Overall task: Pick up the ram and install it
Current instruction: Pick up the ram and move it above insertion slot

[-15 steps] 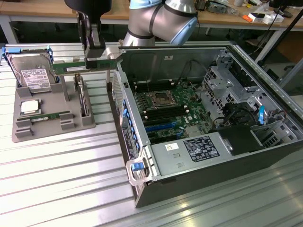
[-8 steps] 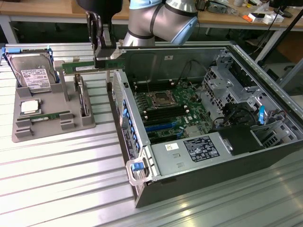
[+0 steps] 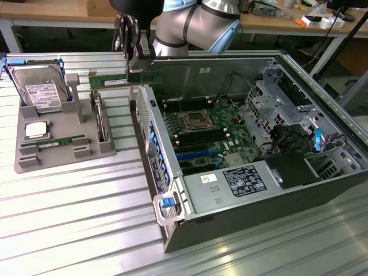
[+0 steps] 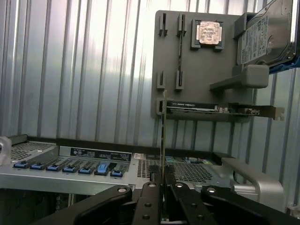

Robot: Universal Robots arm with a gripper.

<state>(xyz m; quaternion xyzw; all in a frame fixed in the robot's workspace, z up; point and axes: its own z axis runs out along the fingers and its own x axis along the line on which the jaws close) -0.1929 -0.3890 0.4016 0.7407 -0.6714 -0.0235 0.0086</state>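
writing first: the hard drive (image 3: 40, 92) has a white label w/ dark print, too small to read. the power supply (image 3: 230, 191) inside the computer case (image 3: 241, 230) has a black label w/ white print and a small white sticker beside it, neither legible. in the wrist view a black strip label w/ white writing sits on the case edge just above a row of blue tabs (image 4: 70, 167); can't read that either.

the arm (image 3: 190, 23) comes in from the top of the exterior view, grey joints, wrist bent so the gripper (image 3: 136, 69) points down over the case's side wall nearest the grey tray (image 3: 63, 156). its jaws are pinched nearly together on the ram (image 3: 112, 81), gripping the upper long edge a bit past mid-length toward the exterior view's right. the ram hangs in the air, level, clear of the tray. one end is over the tray's upright card, the other reaches over the case rim. in the wrist view it's edge-on, a thin line running out from btw the fingers (image 4: 151, 197).

on the tray: the hard drive at the back, a silver processor chip (image 3: 35, 129) in its recess, a second green stick (image 3: 57, 141) lying in a slot, and a card (image 3: 101, 121) standing on edge. the motherboard (image 3: 201, 123) lies exposed in the case w/ black and blue slots. all of it sits on a ribbed metal table (image 3: 75, 230).
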